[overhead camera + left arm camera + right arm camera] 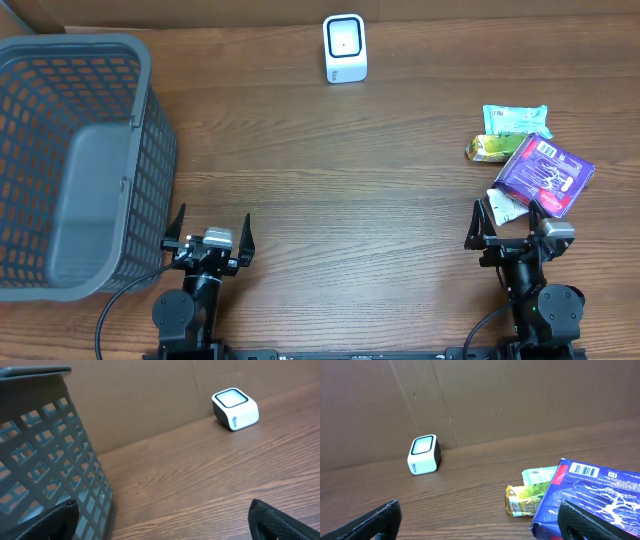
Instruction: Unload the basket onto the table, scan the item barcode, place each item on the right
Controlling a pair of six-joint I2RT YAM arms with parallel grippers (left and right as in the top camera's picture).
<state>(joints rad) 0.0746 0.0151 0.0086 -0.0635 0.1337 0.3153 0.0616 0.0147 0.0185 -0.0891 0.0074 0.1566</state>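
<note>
scanner (345, 47) – small white box with a dark-rimmed window, standing at the far edge of the bench (330, 200).

purple packet (545, 172): lies flat, well to the right of the scanner and nearer the robot. glossy purple-blue face with white line artwork and a red strip along one edge. a white barcode (583, 469) panel faces up at the corner towards the scanner's end of the bench. it overlaps a white packet (505, 208). a yellow-green packet (488, 148) and a green packet (515, 119) sit just beside it, on its scanner side.

grey mesh basket (150, 150): well left of the scanner.

left jaws – spread wide, empty, left of the scanner on the near side. right jaws spread wide, empty, far right of the scanner.
</note>
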